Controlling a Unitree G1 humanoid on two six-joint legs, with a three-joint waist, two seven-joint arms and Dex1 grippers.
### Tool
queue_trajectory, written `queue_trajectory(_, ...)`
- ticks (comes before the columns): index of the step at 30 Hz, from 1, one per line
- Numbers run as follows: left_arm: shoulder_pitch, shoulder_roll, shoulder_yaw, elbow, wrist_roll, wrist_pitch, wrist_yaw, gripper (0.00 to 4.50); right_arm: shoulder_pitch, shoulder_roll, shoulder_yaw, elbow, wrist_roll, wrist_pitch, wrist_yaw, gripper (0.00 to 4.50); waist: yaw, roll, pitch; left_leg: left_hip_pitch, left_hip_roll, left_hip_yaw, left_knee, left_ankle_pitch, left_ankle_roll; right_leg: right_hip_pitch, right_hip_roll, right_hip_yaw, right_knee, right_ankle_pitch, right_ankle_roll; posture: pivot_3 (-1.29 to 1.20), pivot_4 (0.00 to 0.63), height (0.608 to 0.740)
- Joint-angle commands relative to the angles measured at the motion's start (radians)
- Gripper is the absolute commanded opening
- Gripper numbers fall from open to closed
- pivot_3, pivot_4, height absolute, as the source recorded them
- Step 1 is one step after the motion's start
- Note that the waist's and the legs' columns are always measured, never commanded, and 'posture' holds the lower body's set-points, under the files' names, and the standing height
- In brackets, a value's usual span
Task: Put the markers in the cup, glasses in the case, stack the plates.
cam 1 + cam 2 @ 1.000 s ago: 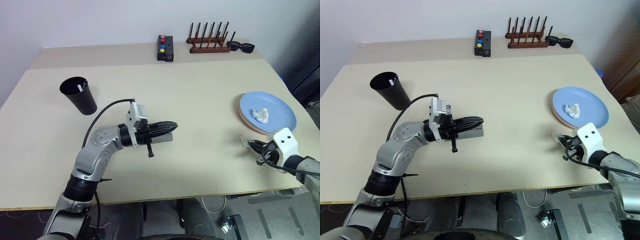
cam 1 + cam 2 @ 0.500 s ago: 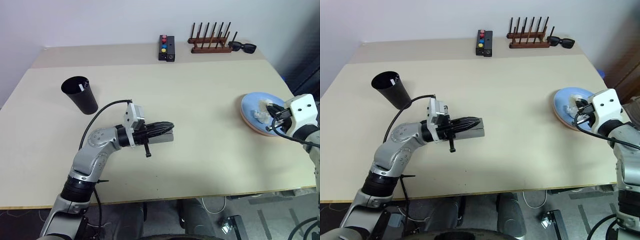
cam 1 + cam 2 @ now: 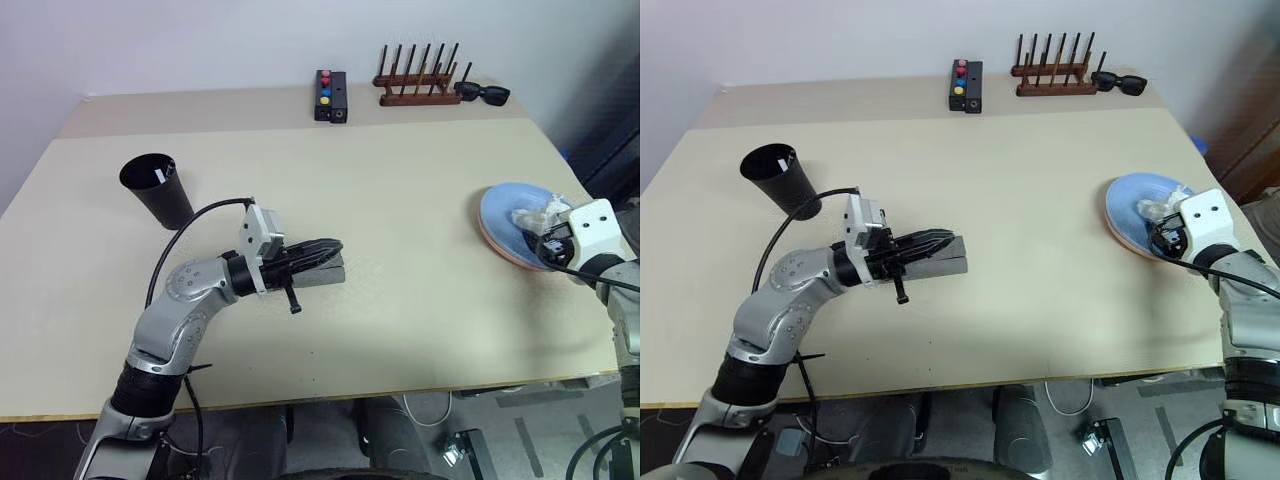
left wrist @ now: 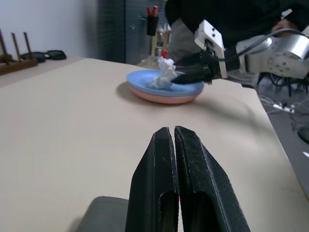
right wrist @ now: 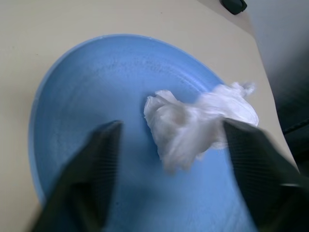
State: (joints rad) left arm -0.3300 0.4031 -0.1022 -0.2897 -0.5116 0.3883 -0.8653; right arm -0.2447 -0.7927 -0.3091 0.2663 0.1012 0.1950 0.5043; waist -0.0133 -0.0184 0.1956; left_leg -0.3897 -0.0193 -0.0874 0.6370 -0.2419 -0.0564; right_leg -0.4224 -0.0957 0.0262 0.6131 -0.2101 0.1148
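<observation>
The grey case (image 3: pixel 322 277) lies on the table left of centre. My left gripper (image 3: pixel 336 248) hovers above it, shut with nothing between its fingers (image 4: pixel 159 159). The black cup (image 3: pixel 158 190) stands at the far left with the white tip of a marker (image 3: pixel 160 177) inside its rim. At the right the light blue plate (image 3: pixel 505 210) sits on the pink plate (image 3: pixel 494 243). My right gripper (image 5: pixel 171 124) hovers open over the blue plate, its fingers either side of a crumpled white wad (image 5: pixel 193 121). The glasses are at the back of the table.
Along the back edge stand a wooden peg rack (image 3: pixel 415 78), black sunglasses (image 3: pixel 483 94) beside it and a black box with coloured buttons (image 3: pixel 331 96). The plates lie close to the table's right edge.
My right gripper rose from near the table's front edge, moved out over the plates and opened above the white wad. The left gripper stayed shut above the case.
</observation>
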Motion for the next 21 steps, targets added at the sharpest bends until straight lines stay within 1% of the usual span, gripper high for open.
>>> queue_trajectory(1, -0.028, -0.003, 0.011, -0.022, -0.012, -0.007, 0.000, 0.08, -0.005, -0.014, -0.025, -0.065, 0.007, -0.021, -0.006, 3.32, -0.001, 0.000, 0.000, 0.000, 0.000, 0.000, 0.000, 0.000, 0.000, 0.000, 0.000, 0.000, 0.000, 0.000, 0.000, 0.00, 0.150, 0.734)
queue_trajectory(5, -0.037, -0.008, 0.018, -0.005, -0.007, -0.025, 0.001, 0.08, 0.000, -0.015, -0.035, -0.125, 0.035, -0.029, 0.027, 3.32, -0.002, 0.000, 0.000, 0.000, 0.000, 0.000, 0.000, 0.000, 0.000, 0.000, 0.000, 0.000, 0.000, 0.000, 0.000, 0.00, 0.150, 0.734)
queue_trajectory(7, -0.036, -0.003, 0.032, 0.003, -0.002, -0.034, 0.007, 0.08, -0.004, -0.006, -0.032, -0.175, 0.076, -0.023, 0.066, 3.32, -0.004, 0.000, 0.000, 0.000, 0.000, 0.000, 0.000, 0.000, 0.000, 0.000, 0.000, 0.000, 0.000, 0.000, 0.000, 0.00, 0.150, 0.734)
queue_trajectory(11, -0.020, 0.015, 0.084, 0.008, 0.004, -0.048, 0.039, 0.08, -0.013, 0.007, 0.012, -0.255, 0.135, -0.009, 0.156, 3.32, -0.004, 0.000, 0.000, 0.000, 0.000, 0.000, 0.000, 0.000, 0.000, 0.000, 0.000, 0.000, 0.000, 0.000, 0.000, 0.00, 0.150, 0.734)
queue_trajectory(15, 0.036, 0.053, 0.176, -0.013, 0.012, -0.050, 0.097, 0.08, -0.022, 0.032, 0.066, -0.313, 0.200, 0.020, 0.247, 3.32, -0.006, 0.000, 0.000, 0.001, 0.000, 0.000, -0.001, 0.000, 0.000, 0.000, 0.000, 0.000, 0.000, 0.000, 0.000, 0.00, 0.150, 0.734)
queue_trajectory(19, 0.141, 0.092, 0.252, -0.051, 0.033, -0.059, 0.146, 0.08, -0.034, 0.052, 0.115, -0.282, 0.214, 0.000, 0.311, 3.32, -0.003, 0.000, 0.000, 0.000, 0.000, 0.000, -0.001, 0.000, 0.000, 0.000, 0.000, 0.000, 0.000, 0.000, 0.000, 0.00, 0.150, 0.734)
queue_trajectory(21, 0.199, 0.105, 0.289, -0.072, 0.043, -0.064, 0.175, 0.08, -0.050, 0.061, 0.125, -0.233, 0.210, -0.028, 0.334, 3.32, -0.003, 0.000, 0.000, 0.000, 0.000, 0.000, -0.001, 0.000, 0.000, 0.000, 0.000, 0.000, 0.000, 0.000, 0.000, 0.00, 0.150, 0.734)
